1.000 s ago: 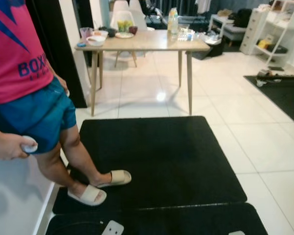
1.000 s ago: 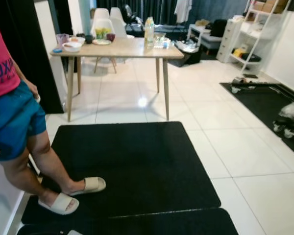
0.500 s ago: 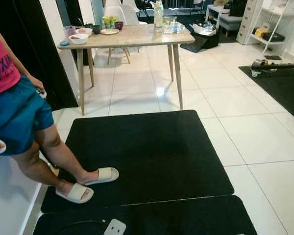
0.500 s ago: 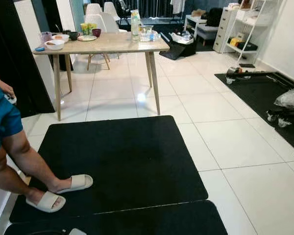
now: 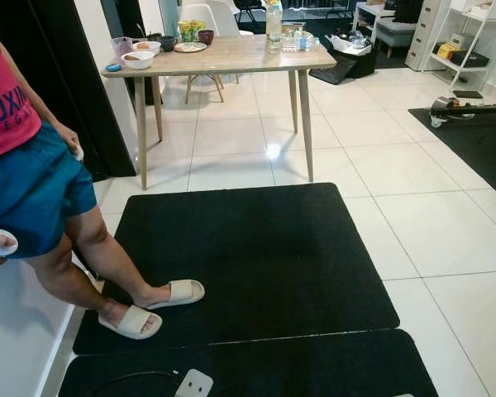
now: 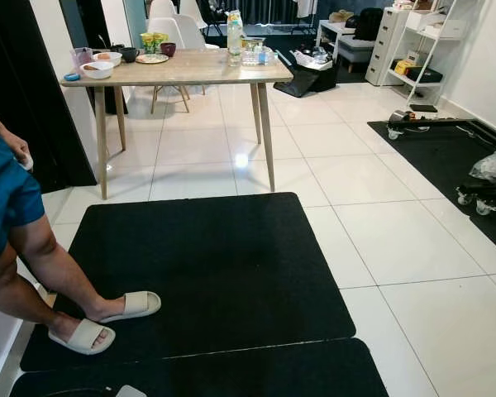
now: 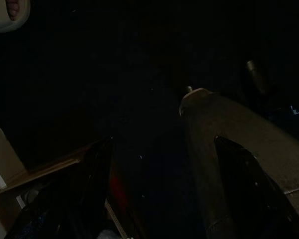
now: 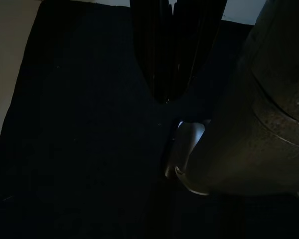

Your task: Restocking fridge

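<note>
Right pincer (image 8: 170,97) over black mat (image 8: 79,149), white tiles (image 5: 380,165)

The floor tiles (image 5: 413,215) are glossy white and reflect light; the mat (image 5: 248,265) laid on them is matt black with a rough, fibrous surface. The table (image 5: 231,58) has a smooth, light wood top and legs. The person's shorts (image 5: 29,194) are blue cloth, and the sandals (image 5: 132,321) look like smooth, matt, cream plastic or rubber.

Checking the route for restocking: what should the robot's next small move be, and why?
Probably stay about where it is on the black mat. The wooden table carrying a bottle, bowls and cups stands straight ahead, and a person in sandals stands on the mat's left edge, so staying put keeps clear of their feet.
</note>
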### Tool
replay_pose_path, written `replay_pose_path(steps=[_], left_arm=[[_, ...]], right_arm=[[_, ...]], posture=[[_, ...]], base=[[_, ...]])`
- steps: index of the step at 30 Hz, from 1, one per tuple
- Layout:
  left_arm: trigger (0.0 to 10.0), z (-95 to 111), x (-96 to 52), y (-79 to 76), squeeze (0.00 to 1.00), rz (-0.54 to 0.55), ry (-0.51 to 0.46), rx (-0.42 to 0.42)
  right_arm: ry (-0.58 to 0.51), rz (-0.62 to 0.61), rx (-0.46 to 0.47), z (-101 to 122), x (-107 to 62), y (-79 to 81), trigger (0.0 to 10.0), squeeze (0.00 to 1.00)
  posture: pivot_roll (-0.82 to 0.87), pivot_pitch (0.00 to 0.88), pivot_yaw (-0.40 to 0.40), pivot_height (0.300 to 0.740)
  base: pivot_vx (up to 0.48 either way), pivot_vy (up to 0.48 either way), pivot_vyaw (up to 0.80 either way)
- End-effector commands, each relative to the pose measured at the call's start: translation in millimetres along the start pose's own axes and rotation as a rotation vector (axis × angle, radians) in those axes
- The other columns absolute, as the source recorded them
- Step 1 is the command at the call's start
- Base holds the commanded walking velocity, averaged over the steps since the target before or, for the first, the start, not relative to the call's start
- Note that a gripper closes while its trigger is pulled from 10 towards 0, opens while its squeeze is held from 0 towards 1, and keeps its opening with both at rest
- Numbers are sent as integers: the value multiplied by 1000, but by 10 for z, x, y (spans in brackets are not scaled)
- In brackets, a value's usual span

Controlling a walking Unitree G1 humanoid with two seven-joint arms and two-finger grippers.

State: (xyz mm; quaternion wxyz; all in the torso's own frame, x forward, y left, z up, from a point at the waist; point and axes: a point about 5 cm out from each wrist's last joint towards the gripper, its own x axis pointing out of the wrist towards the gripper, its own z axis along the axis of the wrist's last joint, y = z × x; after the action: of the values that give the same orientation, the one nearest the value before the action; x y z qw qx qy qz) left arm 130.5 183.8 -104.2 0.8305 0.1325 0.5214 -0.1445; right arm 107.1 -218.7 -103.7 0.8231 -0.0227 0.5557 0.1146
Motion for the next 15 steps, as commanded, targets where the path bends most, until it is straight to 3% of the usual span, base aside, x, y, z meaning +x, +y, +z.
replay_pose_path(steps=[1, 3, 15], left_arm=[[10000, -147, -14, -69, 0, -20, 63, 3], [10000, -146, -14, -63, 0, -13, 60, -6], [10000, -137, -21, -25, 0, -2, 42, -14]], right_arm=[[13, 23, -2, -24, 21, 75, 10000, 0], [12, 23, -2, -23, 22, 76, 10000, 0], [18, 25, -10, -25, 29, 93, 10000, 0]], posture=[[-42, 0, -16, 740], [-42, 0, -15, 740], [-30, 0, -15, 740]], base=[[0, -480, 0], [0, -480, 0], [0, 0, 0]])
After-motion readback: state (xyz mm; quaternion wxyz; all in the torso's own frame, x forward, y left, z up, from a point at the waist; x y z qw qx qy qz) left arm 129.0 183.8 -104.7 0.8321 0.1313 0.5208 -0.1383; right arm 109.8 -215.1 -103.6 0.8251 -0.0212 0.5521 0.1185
